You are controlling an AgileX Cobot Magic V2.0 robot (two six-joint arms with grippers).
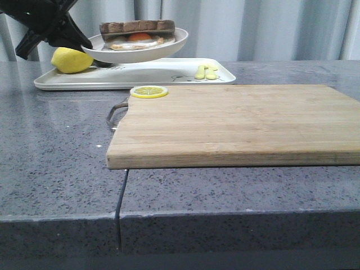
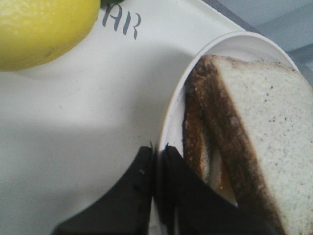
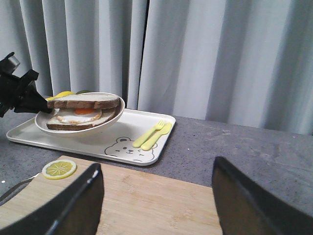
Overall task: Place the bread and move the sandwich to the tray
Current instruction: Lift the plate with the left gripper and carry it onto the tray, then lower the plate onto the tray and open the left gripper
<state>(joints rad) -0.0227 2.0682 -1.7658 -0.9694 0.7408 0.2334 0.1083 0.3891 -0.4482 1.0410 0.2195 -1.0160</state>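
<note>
White plate (image 1: 140, 53) with sandwich (image 1: 138, 34) pinched at rim by left gripper (image 2: 157, 149), held above tray (image 1: 112, 76). Next: lower, release. Right gripper (image 3: 156, 196) spread, idle.

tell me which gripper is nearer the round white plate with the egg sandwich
Left. The left gripper is clamped on the rim of the round white plate, holding it above the white tray; the right gripper hangs open over the wooden board, well away.
</note>
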